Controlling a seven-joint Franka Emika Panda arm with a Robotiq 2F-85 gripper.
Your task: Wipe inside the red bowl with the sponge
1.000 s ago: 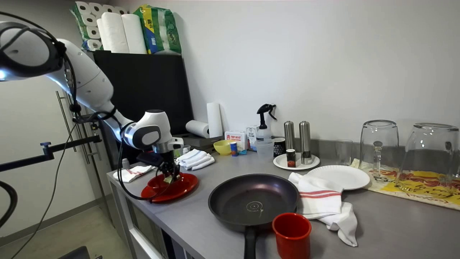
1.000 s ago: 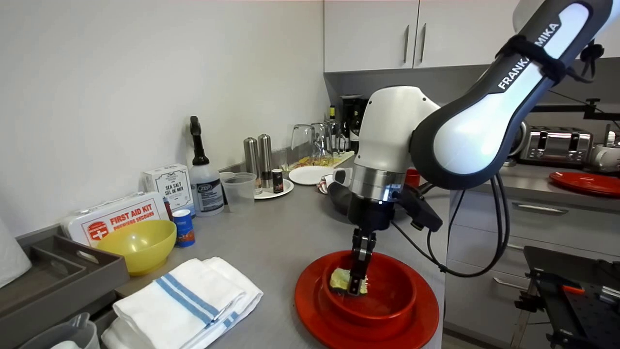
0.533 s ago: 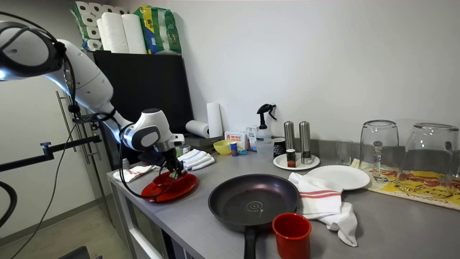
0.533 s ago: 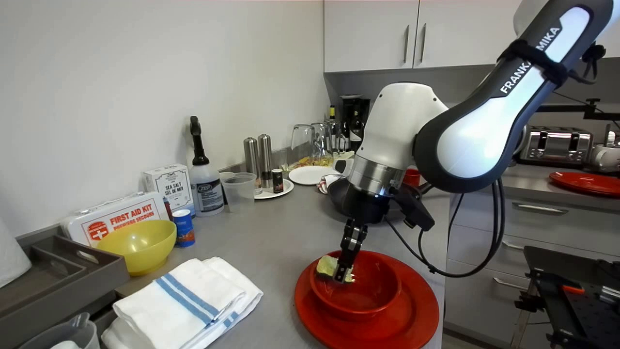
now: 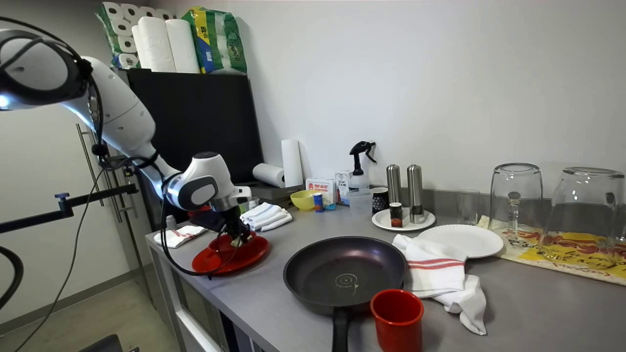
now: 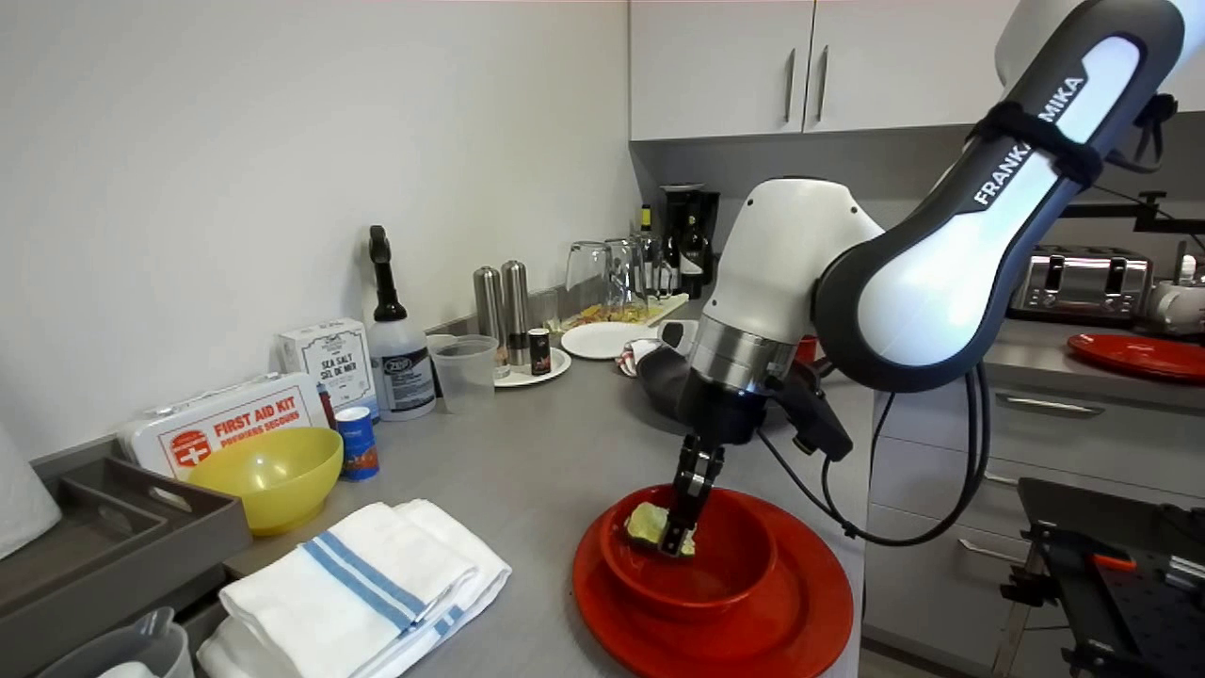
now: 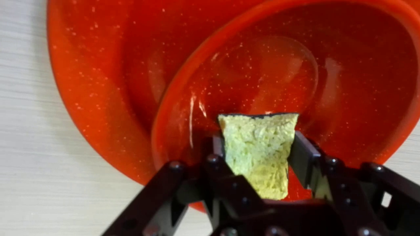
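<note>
Shifted toward the edge of the red plate, the red bowl holds the sponge (underside hidden), pinched in the gripper

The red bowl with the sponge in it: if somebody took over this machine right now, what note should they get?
Claw: shut on the sponge, one finger on each side of it.
Red bowl: mouth up, sitting off-centre on the red plate. The sponge is inside it, near its wall; whether it presses on the surface is hard to tell.
Done: sponge gripped and inside the bowl.
Left: wiping the inside. How much is already wiped, the pictures don't show. I'd probably work round the wall and bottom next, without letting go of the sponge.
</note>
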